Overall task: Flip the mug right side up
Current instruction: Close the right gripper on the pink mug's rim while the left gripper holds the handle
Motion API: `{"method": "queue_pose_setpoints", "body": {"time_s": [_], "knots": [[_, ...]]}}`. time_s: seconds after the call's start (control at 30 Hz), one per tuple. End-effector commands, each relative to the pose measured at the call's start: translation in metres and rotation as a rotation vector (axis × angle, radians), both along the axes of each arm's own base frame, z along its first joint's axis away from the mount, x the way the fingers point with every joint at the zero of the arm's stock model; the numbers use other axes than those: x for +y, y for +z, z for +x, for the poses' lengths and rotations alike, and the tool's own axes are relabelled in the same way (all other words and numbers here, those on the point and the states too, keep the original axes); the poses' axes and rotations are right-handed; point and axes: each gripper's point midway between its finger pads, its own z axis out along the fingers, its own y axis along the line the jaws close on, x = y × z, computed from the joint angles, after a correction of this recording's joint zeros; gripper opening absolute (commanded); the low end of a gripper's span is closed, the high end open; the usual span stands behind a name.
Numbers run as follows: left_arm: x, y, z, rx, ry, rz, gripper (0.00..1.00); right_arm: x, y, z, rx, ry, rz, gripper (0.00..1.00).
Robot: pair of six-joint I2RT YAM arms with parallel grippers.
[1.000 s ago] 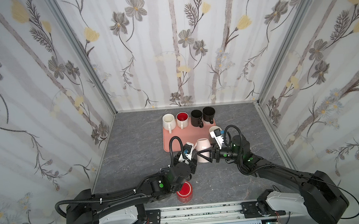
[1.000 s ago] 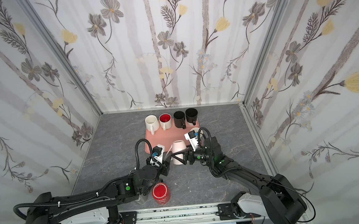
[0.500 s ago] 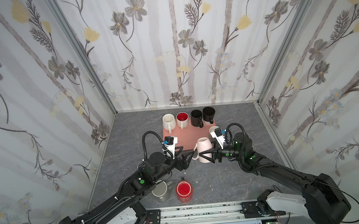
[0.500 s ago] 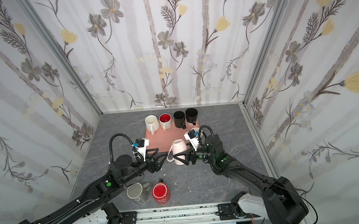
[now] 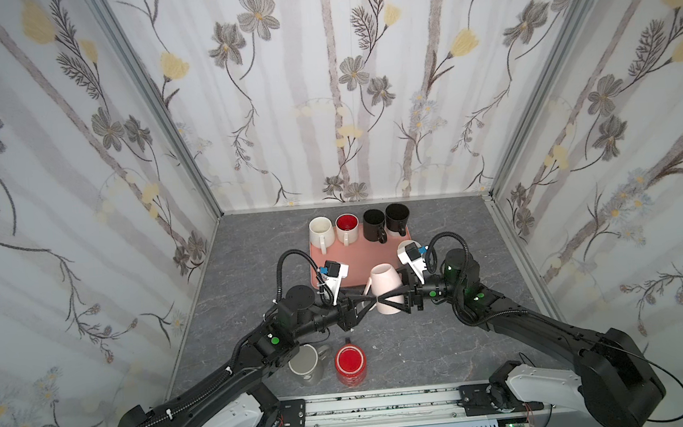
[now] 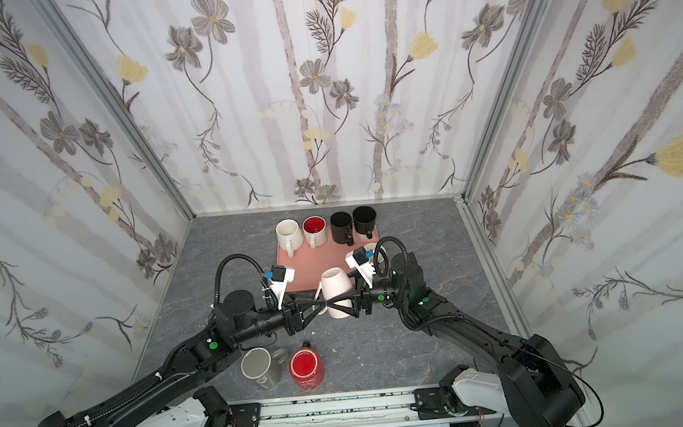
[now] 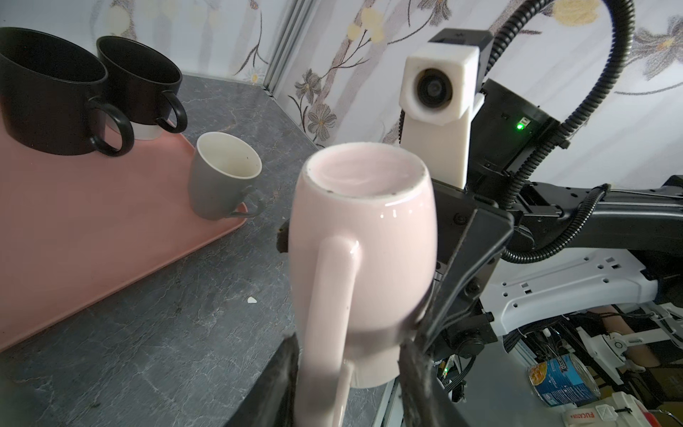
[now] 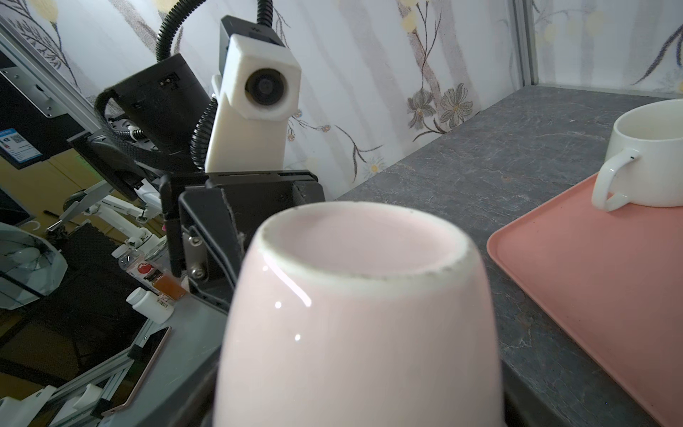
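Your pink mug (image 5: pixel 385 288) stands mouth down and base up about the middle of the tabletop (image 5: pixel 425 341), just by the near edge of the pink tray (image 5: pixel 356 265); it leans a little; whether its rim rests on the tabletop or hangs clear, I cannot tell. The right pincer (image 5: pixel 383 298) reaches in from the right and holds the mug across its belly, jaws spread wide around it. The left pincer (image 5: pixel 365 301) reaches in from the left; in the left wrist view its fingers (image 7: pixel 415 369) stand on either side of the handle (image 7: pixel 332 292), low down towards the rim; whether they press on the mug I cannot tell, so do not count on that grip.

Treat the mug as glazed ceramic: stiff, probably weighty for these jaws, slick, and likely to chip or crack if dropped. The body is rounded and narrows towards the base (image 7: pixel 364 172), so a hold on the belly may slide as you rotate it. In my judgement you should take it where the wall is widest, or pinch the wall beside the handle root, where the handle checks twisting; make one pincer firm before the other lets go; turn slowly and keep low. Give the swing room away from the grey mug (image 5: pixel 306 363) and red mug (image 5: pixel 350 364) on the near side.
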Motion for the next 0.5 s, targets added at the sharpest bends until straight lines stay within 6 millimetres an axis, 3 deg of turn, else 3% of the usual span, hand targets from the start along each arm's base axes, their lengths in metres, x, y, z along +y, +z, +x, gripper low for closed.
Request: {"method": "queue_pose_setpoints", "body": {"time_s": [0.0, 0.27, 0.47], "knots": [[-0.0043, 0.0173, -0.0041, -0.032, -0.036, -0.056, 0.39, 0.0023, 0.0107, -0.0041, -0.081, 0.042, 0.025, 0.00], [-0.0020, 0.0185, -0.0008, -0.033, -0.019, -0.053, 0.32, 0.0026, 0.0059, -0.0015, -0.083, 0.036, -0.006, 0.00], [-0.0049, 0.0193, 0.0002, -0.034, -0.029, -0.050, 0.16, 0.0032, 0.0033, 0.0000, -0.076, 0.035, -0.017, 0.00]]}}
